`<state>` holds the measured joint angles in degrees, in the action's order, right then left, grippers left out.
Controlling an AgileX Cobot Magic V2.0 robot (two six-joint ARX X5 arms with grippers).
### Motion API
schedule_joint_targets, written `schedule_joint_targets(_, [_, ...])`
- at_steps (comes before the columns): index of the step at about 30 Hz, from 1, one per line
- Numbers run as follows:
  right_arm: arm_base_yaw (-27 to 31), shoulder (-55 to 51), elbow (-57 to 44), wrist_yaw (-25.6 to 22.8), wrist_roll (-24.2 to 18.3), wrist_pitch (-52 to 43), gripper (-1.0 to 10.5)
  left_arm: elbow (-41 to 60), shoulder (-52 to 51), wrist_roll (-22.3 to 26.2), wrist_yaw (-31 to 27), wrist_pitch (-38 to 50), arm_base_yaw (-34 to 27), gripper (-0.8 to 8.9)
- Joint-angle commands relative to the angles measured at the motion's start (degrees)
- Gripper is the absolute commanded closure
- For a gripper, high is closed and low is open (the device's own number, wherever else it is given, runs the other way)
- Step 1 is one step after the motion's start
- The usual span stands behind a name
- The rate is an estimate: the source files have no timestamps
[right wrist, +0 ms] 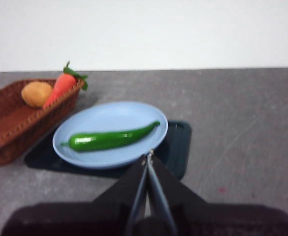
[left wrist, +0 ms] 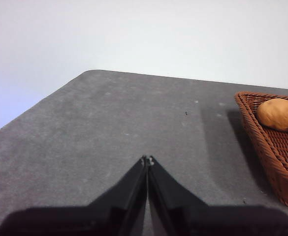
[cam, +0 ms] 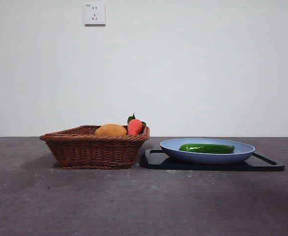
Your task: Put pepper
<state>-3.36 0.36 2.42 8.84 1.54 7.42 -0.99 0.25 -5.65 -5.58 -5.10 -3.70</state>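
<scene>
Pepper [right wrist: 109, 139] lies lengthwise on the blue plate [cam: 242, 153], its only load, and the plate rests on a dark tray [cam: 267, 164] just beside the basket [cam: 92, 150]. In the basket sit a yellow-orange fruit [cam: 111, 130] and a carrot [cam: 135, 127]. The right gripper [right wrist: 147, 156] hangs near the plate's rim, above the table, its jaws pressed together and holding nothing. The left gripper [left wrist: 147, 160] waits over bare table [left wrist: 109, 128] on the far side of the basket, jaws likewise closed and empty.

Nothing is grasped yet, so the step in hand is likely the reach with the right arm, with the basket the probable goal. To do it well, the jaws should open before descending and straddle the pepper across its narrow width near the middle, where it balances best. Its glossy skin looks slippery, so a centred, firm close matters. The plate may slide on the tray if the fingertips press its surface; coming straight down and lifting clear of the rim before moving sideways should avoid that.
</scene>
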Motion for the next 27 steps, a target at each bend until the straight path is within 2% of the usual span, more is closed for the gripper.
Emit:
schedule_joint_targets(1, [0.0, -0.4, -1.4, -0.3, 1.3, -0.6, 9.4, 0.6, -0.2, -0.4, -0.1, 0.7, -0.2, 8.06])
schedule_joint_targets(8, [0.0, -0.4, -1.9, -0.3, 1.7, 2.3, 9.4, 0.6, -0.2, -0.4, -0.1, 0.7, -0.2, 8.06])
schedule_joint_targets(10, [0.0, -0.4, -1.9, -0.2, 2.8, 1.9, 9.4, 0.6, -0.2, -0.4, -0.1, 0.7, -0.2, 8.06])
schedule_joint_targets(27, [0.0, -0.4, -1.9, -0.2, 2.8, 1.9, 9.4, 0.6, -0.2, -0.4, -0.1, 0.7, -0.2, 8.06])
